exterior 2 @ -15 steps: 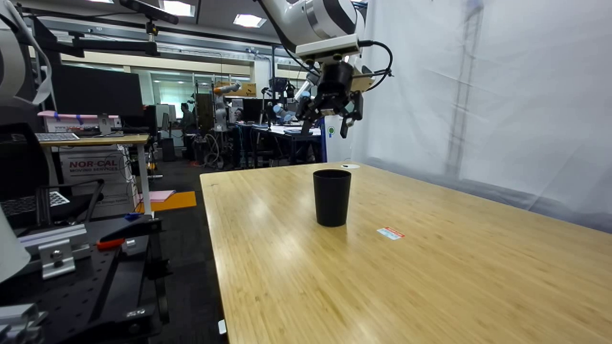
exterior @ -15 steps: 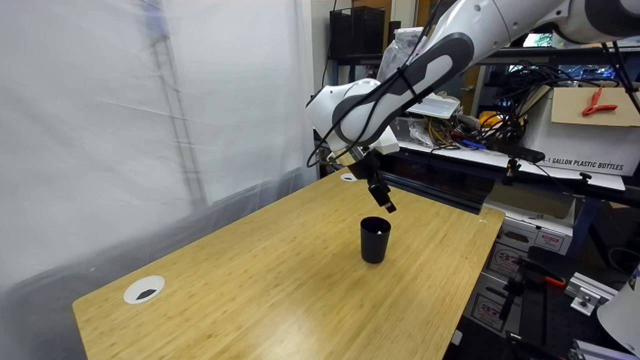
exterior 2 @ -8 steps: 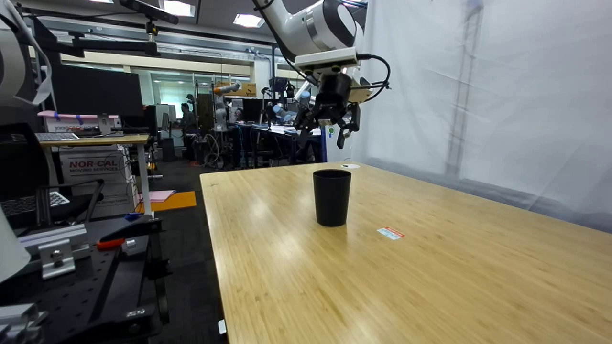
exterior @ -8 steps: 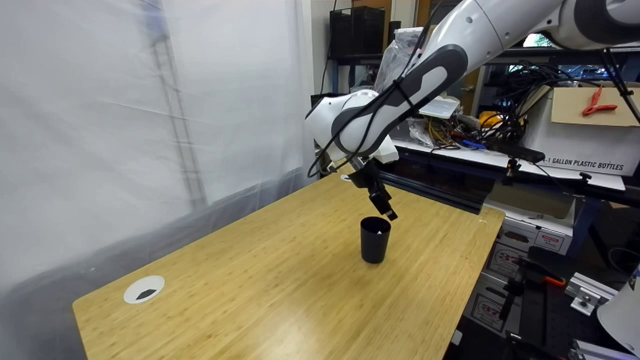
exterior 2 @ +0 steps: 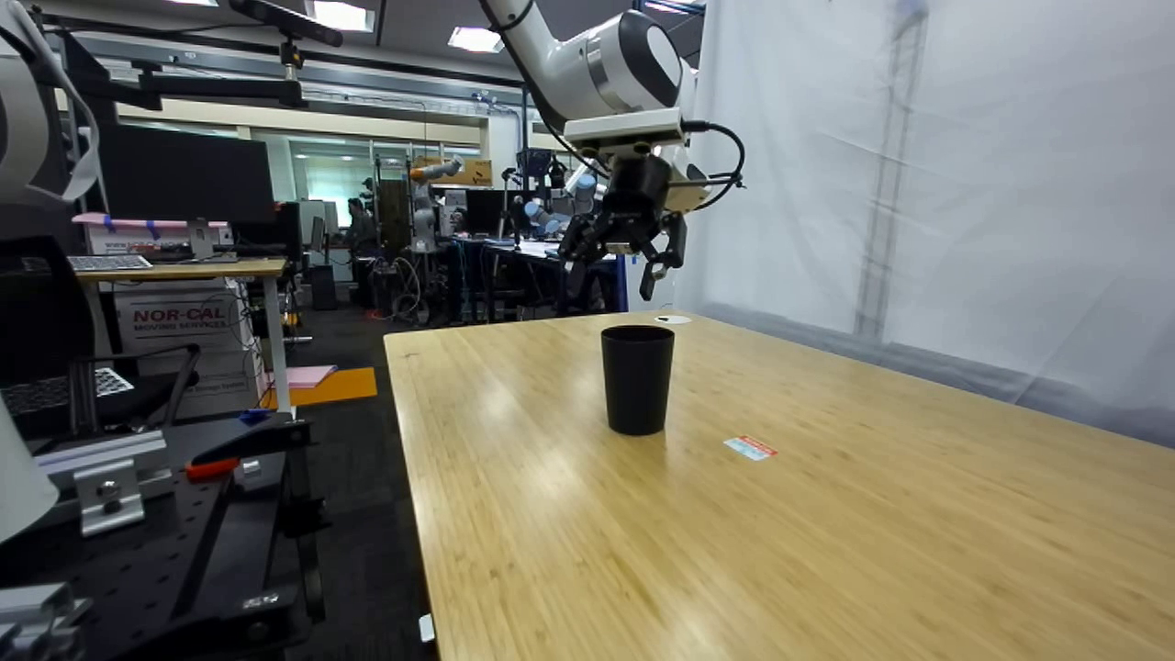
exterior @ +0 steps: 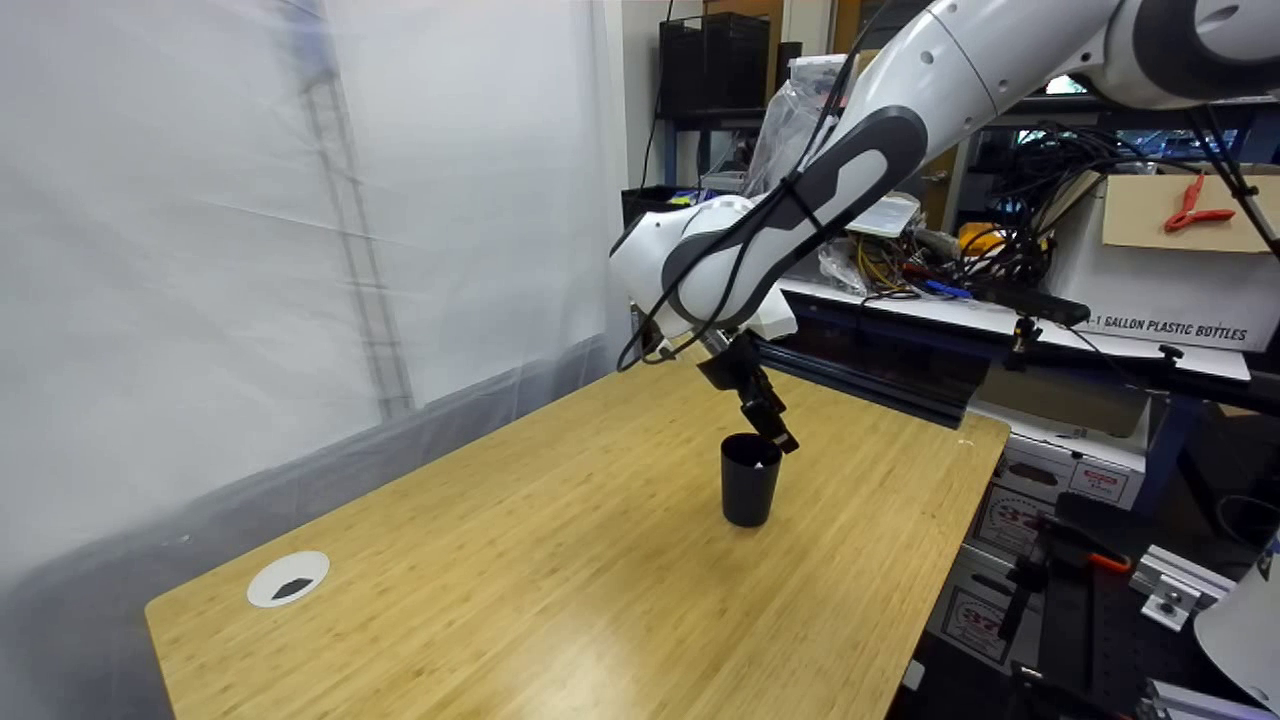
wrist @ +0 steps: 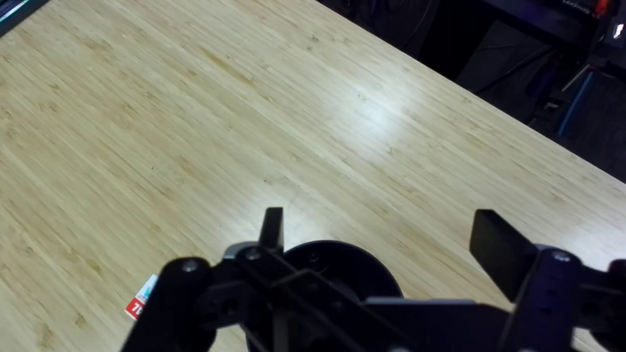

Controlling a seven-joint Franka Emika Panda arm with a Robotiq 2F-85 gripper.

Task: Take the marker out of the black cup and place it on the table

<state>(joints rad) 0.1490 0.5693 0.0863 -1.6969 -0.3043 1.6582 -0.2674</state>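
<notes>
Black and upright, the cup [exterior 2: 637, 381] stands on the light-wood bench [exterior 2: 826, 551]. In an exterior view a pale speck [exterior: 758, 464] shows inside its mouth, too small for me to say whether it is the marker. The pincer [exterior 2: 611, 283] hangs spread wide near the cup, its tips apart from the rim. In the wrist view its 2 fingers [wrist: 499, 254] stand well apart, and its body partly hides the cup's mouth. A small red-and-white label [exterior 2: 750, 448] lies flat on the bench near the cup.
</notes>
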